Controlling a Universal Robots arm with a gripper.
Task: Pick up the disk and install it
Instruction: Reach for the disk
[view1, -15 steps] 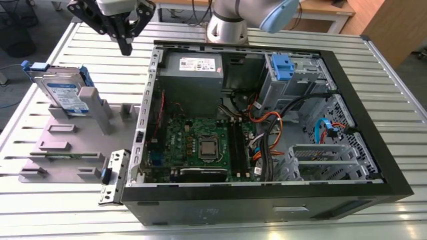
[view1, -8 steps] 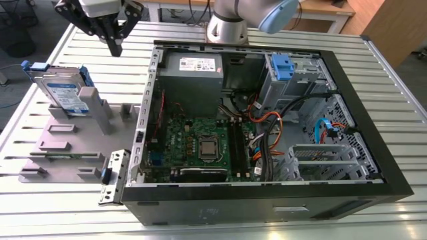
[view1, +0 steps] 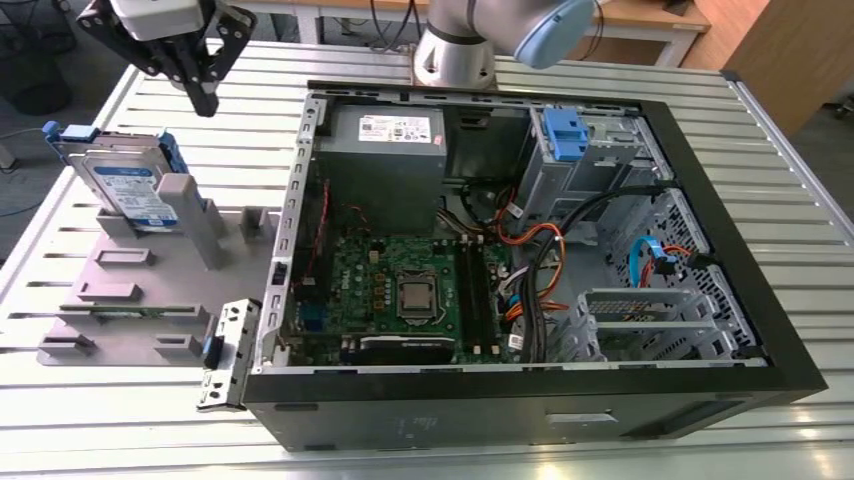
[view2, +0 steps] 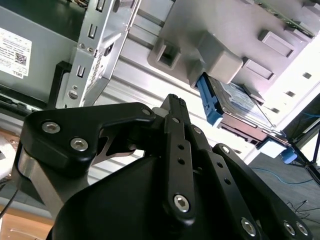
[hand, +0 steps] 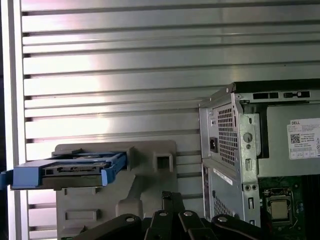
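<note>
- In the exterior view we see the black two-fingered gripper hanging over the slatted silver metal table, its jaws pressed together with nothing between them.
- Near it but clear of it, the flat silver metal disk, with a blue-and-white label and a blue plastic carrier, leans on edge in the grey plastic fixture.
- Toward the exterior view's right of the fixture lies the open black computer case, with a grey power supply box and a blue plastic bracket inside.
- In the second wrist view, the gripper has its tips meeting. Beyond them we find the disk seated in the fixture.
- In the first wrist view, the gripper is closed and empty. The disk shows edge-on in the fixture, beside the case.
</note>
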